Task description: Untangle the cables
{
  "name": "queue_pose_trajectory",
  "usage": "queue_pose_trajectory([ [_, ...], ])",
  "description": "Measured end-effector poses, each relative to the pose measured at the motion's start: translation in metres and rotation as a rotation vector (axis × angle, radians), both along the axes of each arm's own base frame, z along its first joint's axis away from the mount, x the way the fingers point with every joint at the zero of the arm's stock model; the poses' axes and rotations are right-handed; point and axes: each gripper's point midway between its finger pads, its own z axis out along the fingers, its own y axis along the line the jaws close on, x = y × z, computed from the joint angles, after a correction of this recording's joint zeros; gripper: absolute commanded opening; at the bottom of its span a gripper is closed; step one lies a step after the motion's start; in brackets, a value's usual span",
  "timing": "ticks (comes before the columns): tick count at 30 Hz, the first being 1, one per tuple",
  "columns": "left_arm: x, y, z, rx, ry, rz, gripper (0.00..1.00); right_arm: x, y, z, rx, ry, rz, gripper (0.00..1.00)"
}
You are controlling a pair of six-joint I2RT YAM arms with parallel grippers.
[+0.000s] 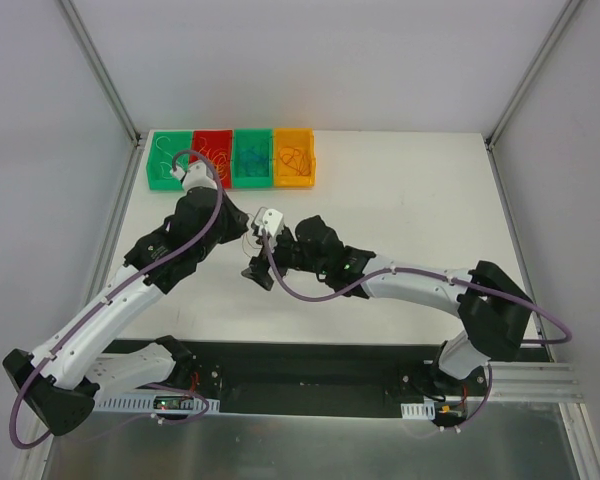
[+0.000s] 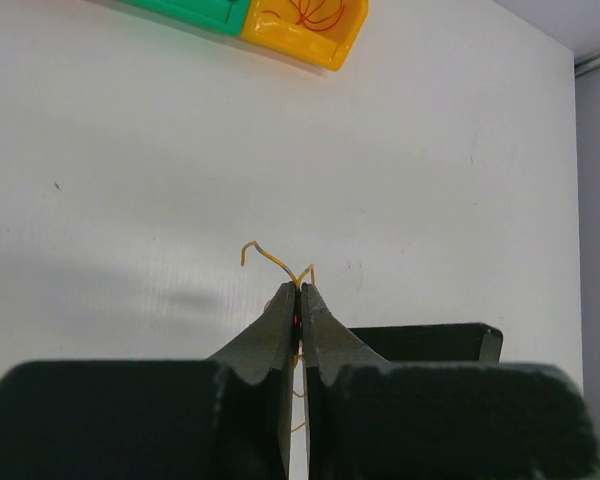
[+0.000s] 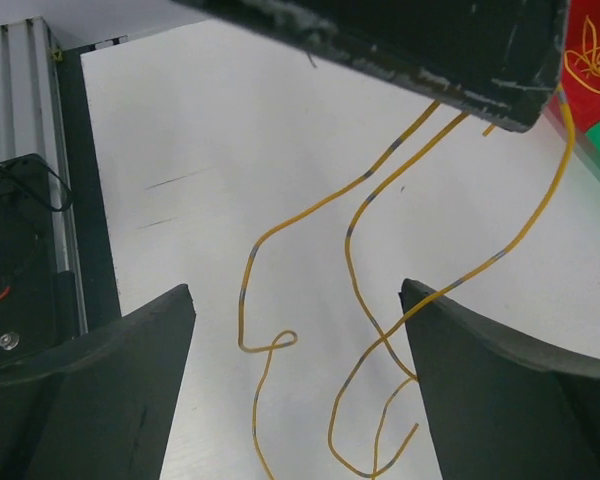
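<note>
Several thin yellow cables with grey bands (image 3: 352, 240) hang from my left gripper (image 3: 430, 50) above the white table, curling into small loops. In the left wrist view my left gripper (image 2: 298, 287) is shut on these yellow cables (image 2: 265, 252), whose ends stick out past the tips. My right gripper (image 3: 296, 290) is open, its fingers (image 3: 130, 370) either side of the hanging strands; one strand crosses the right finger's edge. In the top view the left gripper (image 1: 242, 228) is just above the right gripper (image 1: 259, 271) at mid-table.
Four bins stand in a row at the table's far edge: green (image 1: 170, 160), red (image 1: 212, 158), teal-green (image 1: 252, 158) and orange-yellow (image 1: 294, 158), each holding coiled wires. The yellow bin (image 2: 315, 25) and red bin (image 3: 595, 60) show in the wrist views. Purple arm cables loop alongside both arms.
</note>
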Motion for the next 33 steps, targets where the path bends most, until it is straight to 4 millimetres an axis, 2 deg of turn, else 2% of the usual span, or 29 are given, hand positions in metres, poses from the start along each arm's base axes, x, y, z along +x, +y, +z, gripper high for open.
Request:
queue_pose_trajectory([
  [1,0.0,0.0,0.001,-0.006,0.002,0.005,0.0,0.001,0.001,-0.001,-0.005,-0.011,-0.018,0.73],
  [4,-0.001,0.0,0.0,-0.018,0.015,0.015,0.0,0.011,0.002,0.002,-0.003,-0.039,-0.077,0.45],
  [7,-0.002,0.001,-0.002,-0.029,0.026,0.024,0.0,0.021,0.002,0.008,0.019,-0.069,-0.127,0.03],
  [8,-0.003,0.001,-0.001,-0.031,0.026,0.026,0.0,0.023,0.002,0.011,0.028,-0.077,-0.132,0.0],
  [18,-0.011,0.021,-0.004,0.016,0.032,0.082,0.01,0.008,0.003,0.016,0.103,-0.076,0.038,0.0],
  [20,-0.013,0.025,0.0,0.015,0.019,0.089,0.29,0.009,0.0,0.023,0.134,-0.058,0.074,0.0],
  [22,-0.015,0.029,0.004,0.025,0.0,0.09,0.67,0.009,-0.002,0.029,0.166,-0.027,0.109,0.0],
  [24,-0.016,0.032,0.008,0.045,-0.02,0.078,0.82,0.007,-0.003,0.032,0.195,0.028,0.141,0.0],
  [25,-0.017,0.034,0.009,0.056,-0.029,0.069,0.86,0.007,-0.003,0.033,0.208,0.053,0.149,0.0],
  [27,-0.02,0.036,0.013,0.07,-0.049,0.052,0.89,0.01,-0.002,0.034,0.246,0.128,0.16,0.0],
  [29,-0.025,0.039,0.021,0.066,-0.078,0.034,0.87,0.021,-0.001,0.033,0.281,0.221,0.131,0.0],
  [33,-0.042,0.04,0.029,0.026,-0.163,-0.038,0.68,0.051,-0.002,0.025,0.341,0.431,0.011,0.0],
])
